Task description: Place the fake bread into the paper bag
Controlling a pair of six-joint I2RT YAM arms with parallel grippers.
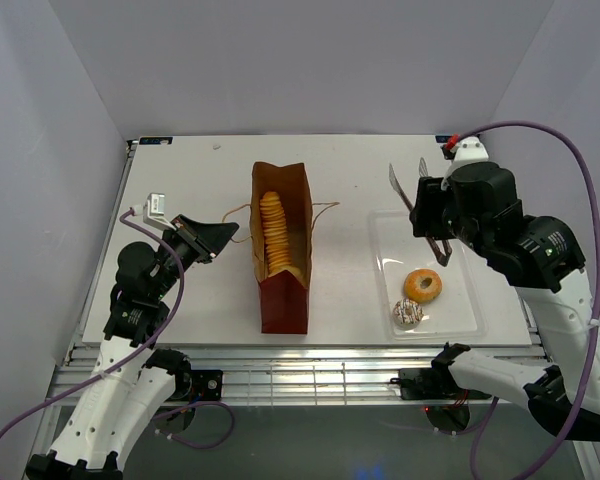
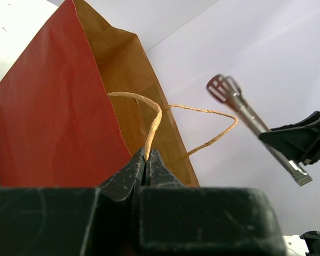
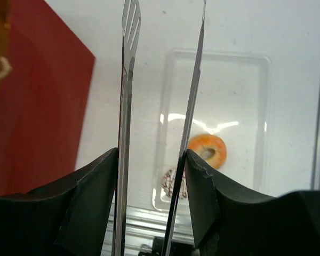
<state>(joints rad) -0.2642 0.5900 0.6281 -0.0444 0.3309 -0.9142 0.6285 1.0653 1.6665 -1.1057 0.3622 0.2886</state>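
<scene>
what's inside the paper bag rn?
A long ridged golden loaf lies inside the paper bag, seen through its open mouth. Anything under the loaf or in the red end is covered.

The brown paper bag (image 1: 283,300) stood upright at the centre of the frame, mouth toward the top, darker reddish end toward the bottom, thin twine handles (image 1: 326,207) spread sideways. A long ridged golden loaf (image 1: 273,232) lay inside. At lower right, an orange ring bun (image 1: 422,286) sat just above a small whitish brown-streaked pastry (image 1: 408,313)
</scene>
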